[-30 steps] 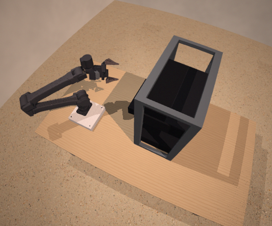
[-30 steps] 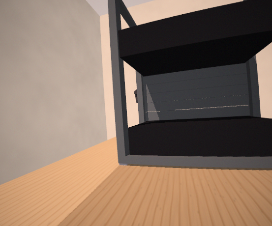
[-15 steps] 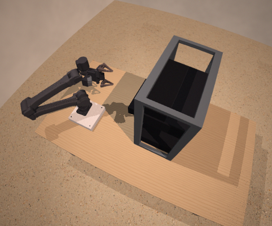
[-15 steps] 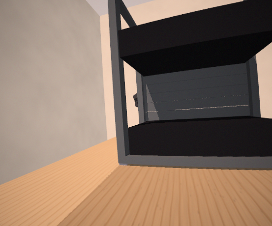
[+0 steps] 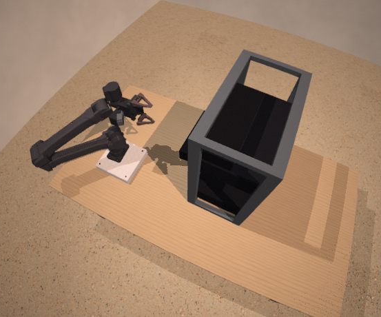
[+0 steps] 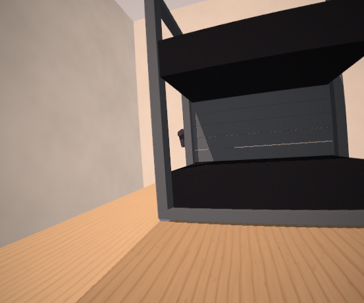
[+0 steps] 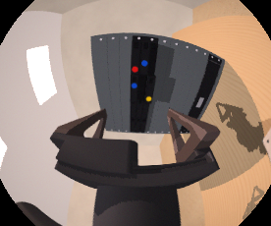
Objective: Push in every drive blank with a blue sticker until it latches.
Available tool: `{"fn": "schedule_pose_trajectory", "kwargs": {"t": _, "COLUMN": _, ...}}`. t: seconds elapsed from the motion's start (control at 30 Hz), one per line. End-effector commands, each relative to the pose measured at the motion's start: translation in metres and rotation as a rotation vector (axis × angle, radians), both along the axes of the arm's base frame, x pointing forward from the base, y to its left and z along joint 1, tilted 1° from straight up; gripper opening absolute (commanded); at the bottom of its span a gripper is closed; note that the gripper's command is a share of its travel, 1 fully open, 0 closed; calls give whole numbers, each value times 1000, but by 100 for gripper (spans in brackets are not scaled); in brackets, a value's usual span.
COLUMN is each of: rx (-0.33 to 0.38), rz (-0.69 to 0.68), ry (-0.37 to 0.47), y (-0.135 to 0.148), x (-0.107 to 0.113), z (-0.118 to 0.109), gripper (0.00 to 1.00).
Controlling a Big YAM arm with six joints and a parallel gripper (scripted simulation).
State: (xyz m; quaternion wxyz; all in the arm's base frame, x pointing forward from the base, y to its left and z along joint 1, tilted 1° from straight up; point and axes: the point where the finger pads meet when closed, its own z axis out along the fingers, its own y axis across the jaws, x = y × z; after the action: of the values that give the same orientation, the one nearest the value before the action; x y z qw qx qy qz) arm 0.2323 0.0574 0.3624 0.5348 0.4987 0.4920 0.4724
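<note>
- Fingers of mine stand spread to their widest with nothing between them; my gripper (image 5: 140,109) hangs above the wooden board (image 5: 200,248), well apart from the rack (image 5: 193,162).
- Facing me in the wrist view is the rack's front, mostly plain grey panels, with the small drive blanks (image 7: 136,81) in one dark unit between them. I count 2 blue stickers (image 7: 144,64), 1 red sticker (image 7: 135,69) and 1 yellow sticker (image 7: 148,99), all still far off.
- To do this approach well, I judge I should line up square with 1 blue-marked blank, push along its slide and low enough not to tip the loose rack, and keep off the red and yellow ones.
- Only the wrist view shows the stickers; the top view sees just the frame and its dark inside.
- From the top view I get my arm's fold and its whole base plate (image 5: 136,169), of which the wrist view shows only a part.
- Looking low through the rack, the exterior view shows only a small dark part of me beyond a post.
</note>
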Motion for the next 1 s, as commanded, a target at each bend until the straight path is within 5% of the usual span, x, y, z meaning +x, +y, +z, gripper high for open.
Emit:
{"fn": "schedule_pose_trajectory", "kwargs": {"t": 0.0, "rx": 33, "rz": 0, "ry": 12, "y": -1, "x": -3, "z": -12, "gripper": 100}}
{"fn": "schedule_pose_trajectory", "kwargs": {"t": 0.97, "rx": 64, "rz": -30, "ry": 10, "y": -8, "x": -5, "z": -14, "gripper": 100}}
